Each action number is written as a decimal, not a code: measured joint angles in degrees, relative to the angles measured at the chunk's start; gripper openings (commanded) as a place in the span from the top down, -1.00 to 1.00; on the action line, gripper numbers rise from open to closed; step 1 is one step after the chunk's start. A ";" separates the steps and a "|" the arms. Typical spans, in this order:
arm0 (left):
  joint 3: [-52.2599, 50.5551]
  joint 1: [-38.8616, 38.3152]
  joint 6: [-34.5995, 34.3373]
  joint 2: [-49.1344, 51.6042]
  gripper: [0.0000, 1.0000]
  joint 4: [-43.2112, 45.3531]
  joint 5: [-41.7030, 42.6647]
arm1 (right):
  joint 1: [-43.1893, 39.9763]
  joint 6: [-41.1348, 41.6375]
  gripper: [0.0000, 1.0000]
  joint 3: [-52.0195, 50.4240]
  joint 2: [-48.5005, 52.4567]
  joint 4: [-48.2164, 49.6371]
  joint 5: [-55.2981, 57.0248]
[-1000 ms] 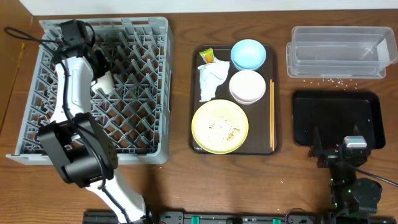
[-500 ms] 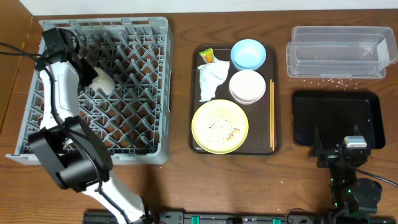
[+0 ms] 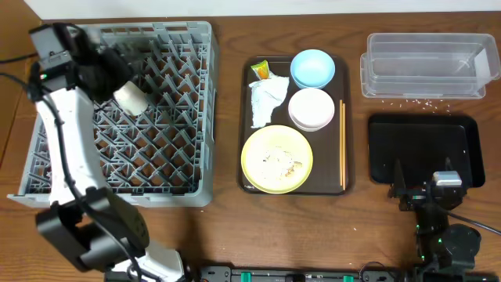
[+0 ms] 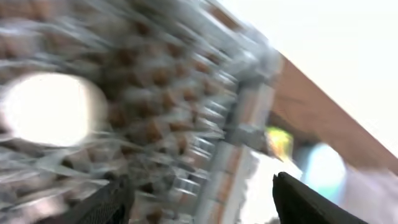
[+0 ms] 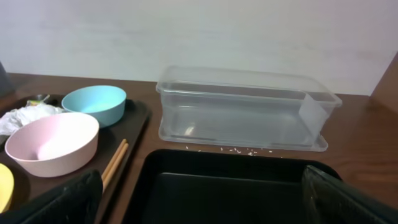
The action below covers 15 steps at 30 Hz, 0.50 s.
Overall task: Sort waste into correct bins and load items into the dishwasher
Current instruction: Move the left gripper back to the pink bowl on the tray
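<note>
The small white cup [image 3: 129, 95] lies in the grey dish rack [image 3: 200, 117] near its middle. My left gripper [image 3: 109, 77] hovers just behind the cup, open and holding nothing. The left wrist view is blurred: the cup [image 4: 46, 109] is a white blob ahead of the wide-apart fingers [image 4: 106, 202]. On the brown serving tray [image 3: 244, 125] are the light blue bowl [image 3: 312, 68], white bowl [image 3: 311, 108], yellow plate [image 3: 276, 159] with crumbs, napkin [image 3: 268, 102], wrapper [image 3: 260, 70] and chopsticks [image 3: 342, 145]. My right gripper [image 3: 434, 188] stands open at the black tray's [image 3: 427, 149] near edge.
The clear tub [image 3: 427, 64] stands at the back right behind the black tray, with rice crumbs [image 3: 407, 99] scattered on the table before it. The right wrist view shows the clear tub [image 5: 242, 106], the black tray [image 5: 236, 186] and the two bowls to the left.
My left gripper has opened and let go of the cup, which now rests in the rack. The left arm has swung up and back. The right arm has not moved.
</note>
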 measured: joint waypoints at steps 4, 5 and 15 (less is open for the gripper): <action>0.00 -6.40 5.16 2.64 -0.44 -0.22 8.70 | 0.00 0.00 -0.99 0.00 0.00 0.00 0.02; 0.00 -8.72 6.62 3.34 -0.45 -0.17 10.10 | 0.00 0.00 -0.99 0.00 0.00 0.00 0.00; 0.00 -33.66 14.32 11.08 -0.37 7.32 9.60 | 0.00 0.00 -0.99 0.00 0.00 0.00 0.00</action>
